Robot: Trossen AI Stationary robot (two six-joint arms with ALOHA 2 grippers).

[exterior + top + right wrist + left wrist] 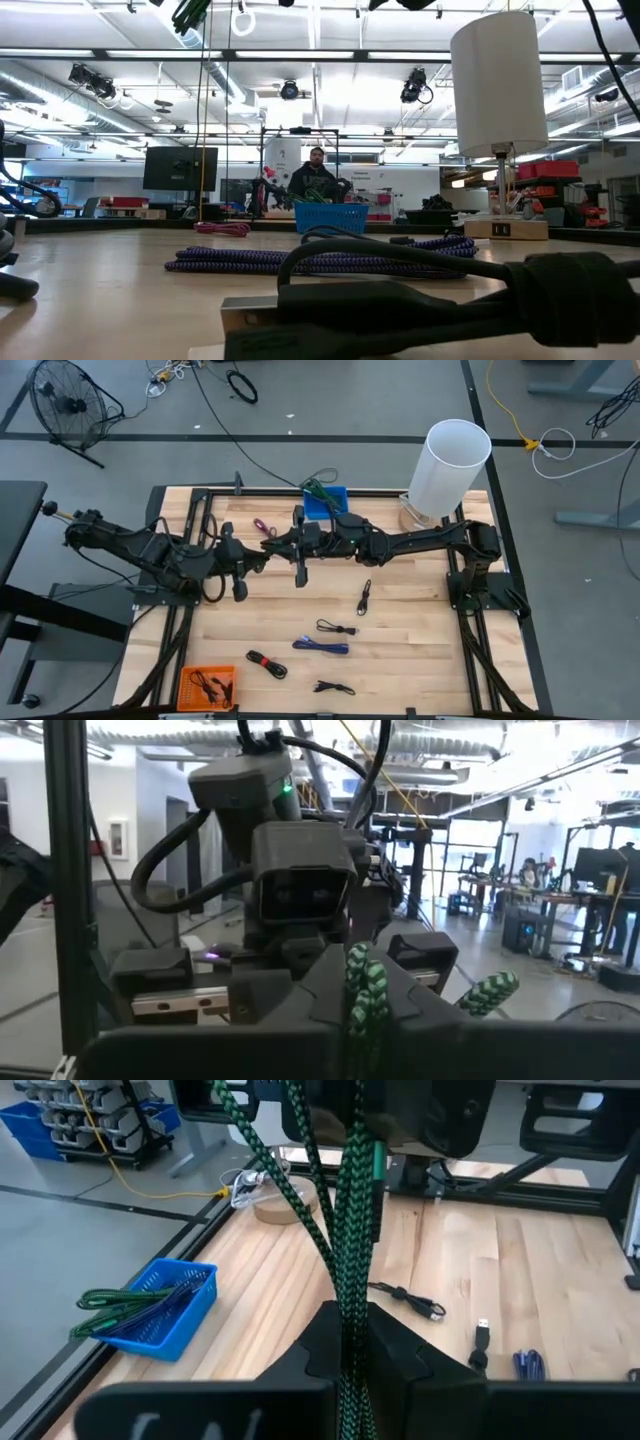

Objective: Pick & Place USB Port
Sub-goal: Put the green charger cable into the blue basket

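A green-and-black braided cable (345,1230) is bundled in several strands and spans between my two grippers above the middle of the table. My left gripper (243,562) and my right gripper (298,548) face each other, each shut on the cable. In the right wrist view the strands (365,988) sit between my fingers, with a loose end (488,992) sticking out beside them. In the low view, part of the cable (190,12) shows at the top edge. A blue basket (326,502) at the far edge holds another green cable (125,1302). My left gripper pinches several strands of the green cable (350,1342) between its two fingers. The strands run straight from the fingers to the other gripper (365,1135), clear of the table. My right gripper pinches the bundled strands (362,1005) between its two fingers, level, from the table's right. A short end pokes out beside the fingers.
Loose cables lie on the near half of the table: black (364,598), black (337,628), purple (322,647), black-and-red (267,663) and black (333,687). A pink cable (262,527) lies near the grippers. An orange bin (207,685) sits at the near left, a white cylinder (455,465) at the far right.
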